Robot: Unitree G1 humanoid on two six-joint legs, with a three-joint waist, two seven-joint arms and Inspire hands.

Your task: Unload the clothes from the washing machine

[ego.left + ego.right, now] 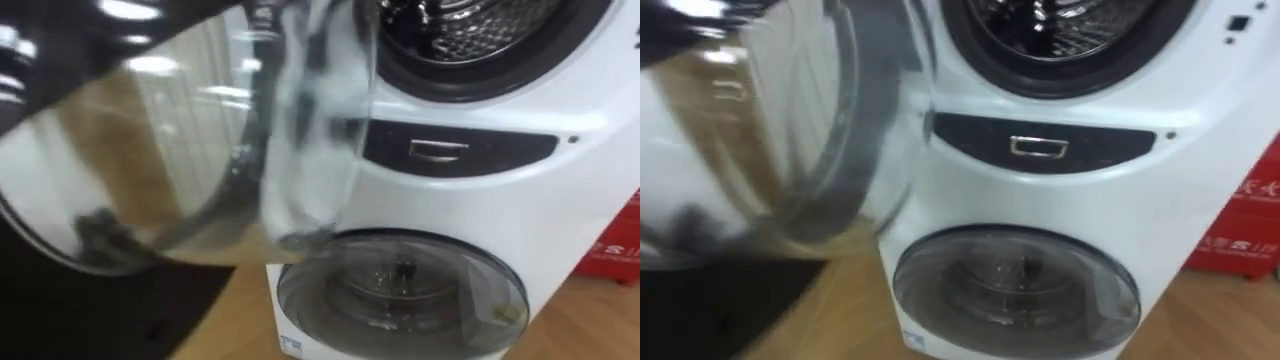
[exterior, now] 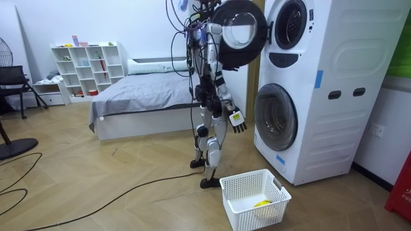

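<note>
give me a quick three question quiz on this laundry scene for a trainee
1. True or false: the upper door is swung open.
2. The lower door is: A open, B shut, C missing.
3. What lies in the white basket on the floor?

Key: 1 true; 2 B; 3 a yellow item.
</note>
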